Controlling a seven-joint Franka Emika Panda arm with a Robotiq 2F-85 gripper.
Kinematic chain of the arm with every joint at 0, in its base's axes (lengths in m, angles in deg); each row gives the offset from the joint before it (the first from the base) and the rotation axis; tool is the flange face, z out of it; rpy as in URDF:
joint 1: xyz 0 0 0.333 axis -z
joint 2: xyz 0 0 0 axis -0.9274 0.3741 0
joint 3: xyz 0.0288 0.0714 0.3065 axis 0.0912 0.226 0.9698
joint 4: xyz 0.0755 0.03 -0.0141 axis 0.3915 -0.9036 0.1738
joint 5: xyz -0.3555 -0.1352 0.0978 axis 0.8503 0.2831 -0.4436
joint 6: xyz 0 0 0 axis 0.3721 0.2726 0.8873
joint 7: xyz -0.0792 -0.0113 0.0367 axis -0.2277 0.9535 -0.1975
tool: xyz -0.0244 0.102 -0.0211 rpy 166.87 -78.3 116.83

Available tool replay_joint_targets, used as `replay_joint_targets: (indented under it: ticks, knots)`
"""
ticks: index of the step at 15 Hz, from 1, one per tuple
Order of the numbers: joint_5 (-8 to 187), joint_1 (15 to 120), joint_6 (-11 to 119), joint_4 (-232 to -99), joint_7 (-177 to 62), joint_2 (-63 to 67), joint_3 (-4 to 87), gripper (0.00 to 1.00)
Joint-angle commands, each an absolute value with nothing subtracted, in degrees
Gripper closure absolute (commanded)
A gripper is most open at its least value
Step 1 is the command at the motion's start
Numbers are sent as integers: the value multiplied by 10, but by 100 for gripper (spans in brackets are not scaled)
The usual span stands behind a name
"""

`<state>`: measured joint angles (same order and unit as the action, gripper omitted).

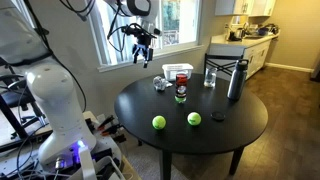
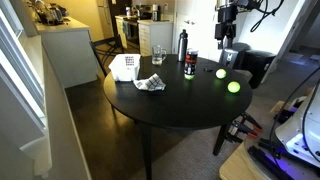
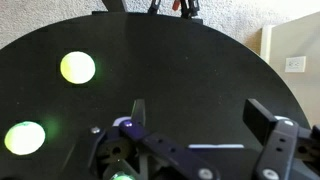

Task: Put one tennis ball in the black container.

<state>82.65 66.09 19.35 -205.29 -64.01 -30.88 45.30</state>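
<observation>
In an exterior view the gripper [image 1: 145, 55] is seen held high above the far left edge of the round black table [image 1: 135, 105], well apart from everything on it. In the wrist view its fingers [image 3: 139, 112] are spread wide, with nothing held between them. Further right, a crumpled silvery item [image 1: 160, 83] and a white box [image 1: 177, 70] are set toward the back of the tabletop, and a small can [image 1: 181, 95] stands upright just in front of the box. Nearer the front edge one tennis ball [image 1: 158, 122] is found resting on the bare table, and a second tennis ball [image 1: 194, 118] lies near it — close, but apart. A small dark object [image 1: 218, 116] lies just right of them; what it is cannot be told. A glass [image 1: 210, 77] and a tall dark bottle [image 1: 236, 80] are placed upright at the right — near each other, toward the back.
</observation>
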Motion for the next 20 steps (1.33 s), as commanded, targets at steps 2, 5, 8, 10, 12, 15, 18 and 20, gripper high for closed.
replay_joint_targets:
  ticks: [2, 5, 8, 10, 12, 15, 18, 20]
  knots:
    - [826, 664, 193, -2052, -641, -309, 456, 0]
    - [826, 664, 193, -2052, -641, -309, 456, 0]
    - [826, 664, 193, -2052, -641, -309, 456, 0]
    - [826, 664, 193, -2052, -641, -309, 456, 0]
    - [828, 663, 214, -2066, -646, -316, 457, 0]
    - [833, 664, 254, -2093, -653, -322, 456, 0]
    - [843, 665, 314, -2134, -679, -326, 451, 0]
    - [857, 667, 366, -2168, -702, -327, 447, 0]
